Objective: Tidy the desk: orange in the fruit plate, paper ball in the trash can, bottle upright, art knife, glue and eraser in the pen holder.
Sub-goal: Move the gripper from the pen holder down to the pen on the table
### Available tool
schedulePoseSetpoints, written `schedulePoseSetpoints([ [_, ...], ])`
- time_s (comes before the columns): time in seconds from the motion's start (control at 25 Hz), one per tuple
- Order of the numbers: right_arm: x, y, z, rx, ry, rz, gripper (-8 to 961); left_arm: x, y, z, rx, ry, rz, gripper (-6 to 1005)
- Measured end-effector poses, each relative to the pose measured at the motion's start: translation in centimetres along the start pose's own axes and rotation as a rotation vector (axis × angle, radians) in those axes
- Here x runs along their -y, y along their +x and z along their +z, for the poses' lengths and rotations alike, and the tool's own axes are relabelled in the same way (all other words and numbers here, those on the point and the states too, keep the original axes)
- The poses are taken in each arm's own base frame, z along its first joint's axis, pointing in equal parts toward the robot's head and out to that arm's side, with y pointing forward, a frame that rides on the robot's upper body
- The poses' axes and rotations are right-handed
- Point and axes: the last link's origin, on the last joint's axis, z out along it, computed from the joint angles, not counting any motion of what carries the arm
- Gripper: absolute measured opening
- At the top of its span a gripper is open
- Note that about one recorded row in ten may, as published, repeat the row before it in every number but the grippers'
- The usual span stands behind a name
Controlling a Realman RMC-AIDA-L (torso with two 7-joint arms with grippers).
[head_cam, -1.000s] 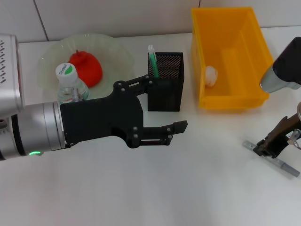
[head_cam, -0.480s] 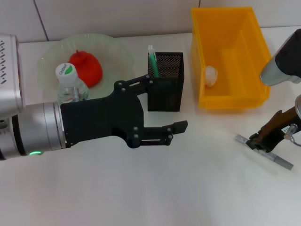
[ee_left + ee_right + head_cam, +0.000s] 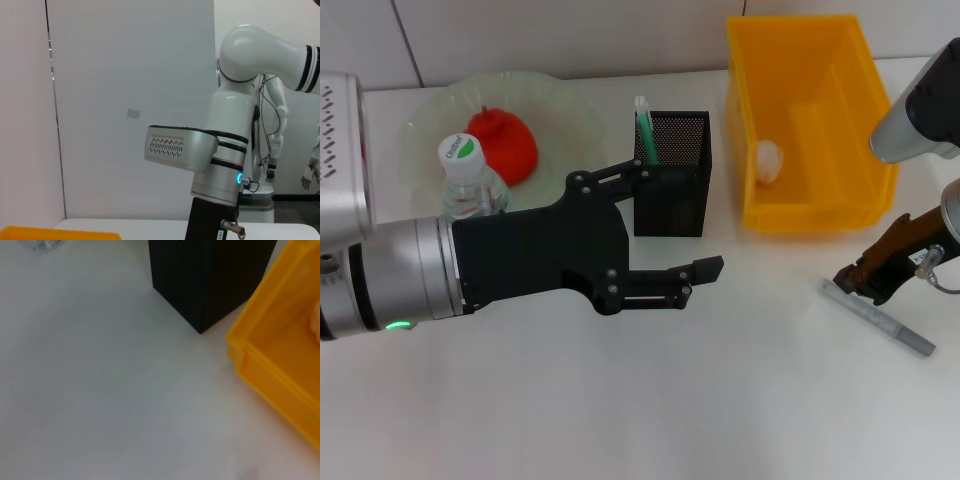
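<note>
On the left of the head view the plate [image 3: 420, 140] holds one orange [image 3: 503, 145], and one bottle [image 3: 470, 180] stands upright at its near rim, so those two steps look done. The left gripper [image 3: 665, 230] hangs over the surface [image 3: 640, 400] in front of the holder [image 3: 672, 172], jaws spread and holding nothing; it appears idle. One holder stands mid-surface with one green-capped stick, probably the glue [image 3: 644, 128], poking out of it; whether the eraser is inside cannot be told. Next comes one yellow bin [image 3: 805, 125] with one paper ball [image 3: 769, 160] in it, so that step also looks done. At the far right lies one knife [image 3: 880, 318], flat on the surface, well apart from the holder. The right gripper [image 3: 868, 275] sits at the knife's upper end; its jaws are shut, but whether they are pinching the knife cannot be told. The step in hand is judged to be the knife pickup. The next move calls for a firm pinch on the thin bar, a lift, a carry leftward past the bin, and a drop end-first into the holder.
</note>
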Motion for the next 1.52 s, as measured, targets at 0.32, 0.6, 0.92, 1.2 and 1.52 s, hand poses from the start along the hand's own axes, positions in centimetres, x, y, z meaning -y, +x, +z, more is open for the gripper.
schedulePoseSetpoints([
  [0.32,0.9,0.3,-0.4,-0.011,0.043,0.023,55,0.0,0.0,-0.1,0.000,0.003,-0.002,863],
  [0.6,1.0,0.4,-0.4,-0.025,0.053,0.014,122,0.0,-0.1,-0.1,0.000,0.004,-0.003,862],
  [0.92,0.9,0.4,-0.2,-0.030,0.045,0.011,313,0.0,-0.1,-0.1,0.000,0.004,-0.003,862],
  [1.2,0.5,0.7,0.9,-0.053,0.023,0.010,343,0.0,0.0,0.0,0.000,0.004,0.000,863],
  [1.52,0.5,0.9,1.3,-0.058,0.016,0.020,333,0.1,0.1,0.0,0.000,0.000,0.002,863],
])
